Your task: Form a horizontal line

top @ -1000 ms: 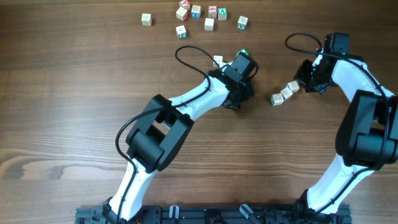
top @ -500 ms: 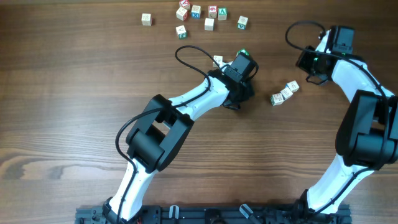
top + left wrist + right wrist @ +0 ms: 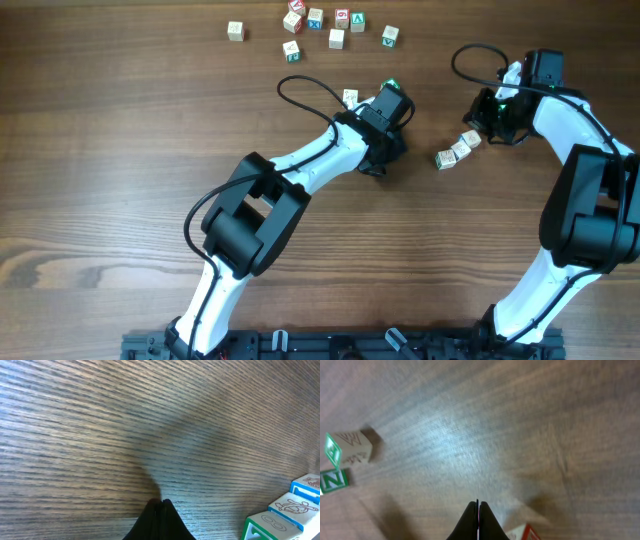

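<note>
Three small pale wooden cubes forming the horizontal line (image 3: 459, 150) are seen touching, slanted, right of centre on the grained wooden table (image 3: 120, 150). Their line-drawn tops and blue and green edges are shown only by the left wrist view. Nine loose cubes (image 3: 337, 39) are scattered top centre. Left gripper (image 3: 161, 505) and right gripper (image 3: 477, 506) are clenched, empty.
</note>
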Tool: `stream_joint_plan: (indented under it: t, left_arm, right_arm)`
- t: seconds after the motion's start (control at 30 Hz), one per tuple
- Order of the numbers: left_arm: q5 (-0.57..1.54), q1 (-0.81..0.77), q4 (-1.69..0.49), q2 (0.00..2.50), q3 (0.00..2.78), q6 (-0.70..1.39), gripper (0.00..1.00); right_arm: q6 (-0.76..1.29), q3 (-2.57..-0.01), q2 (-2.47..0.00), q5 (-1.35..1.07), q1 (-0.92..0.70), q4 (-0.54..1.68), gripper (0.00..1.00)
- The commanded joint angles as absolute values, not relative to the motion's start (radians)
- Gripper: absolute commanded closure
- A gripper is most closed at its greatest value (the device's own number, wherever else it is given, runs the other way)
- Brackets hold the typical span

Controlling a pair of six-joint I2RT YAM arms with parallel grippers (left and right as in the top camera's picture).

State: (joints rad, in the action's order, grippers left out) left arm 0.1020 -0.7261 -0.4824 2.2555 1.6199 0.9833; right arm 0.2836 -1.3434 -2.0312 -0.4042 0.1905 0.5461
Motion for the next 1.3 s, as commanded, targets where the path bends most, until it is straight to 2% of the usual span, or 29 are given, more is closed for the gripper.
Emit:
stream_joint_plan:
  t: [0.0,0.73,0.87,1.03,1.27]
  left_arm:
    - [0.036,-0.713,-0.514,2.287,1.586,1.000,0.96]
    - [0.032,-0.713,-0.517,2.287,1.586,1.000,0.96]
    - [0.032,-0.713,-0.517,2.287,1.586,1.000,0.96]
    - [0.027,-0.713,-0.517,2.287,1.586,1.000,0.96]
    - [0.025,-0.713,-0.517,2.287,1.586,1.000,0.96]
  right_arm:
    - [0.261,-1.335,-2.027,-0.414,0.186,0.579,0.96]
    - [0.262,-1.335,-2.027,-0.415,0.186,0.620,0.96]
    - [0.271,-1.337,-2.027,-0.416,0.189,0.559,0.96]
    - [0.393,-1.367,-2.027,-0.383,0.226,0.490,0.96]
    - [0.455,-1.369,-2.027,-0.254,0.272,0.598,0.96]
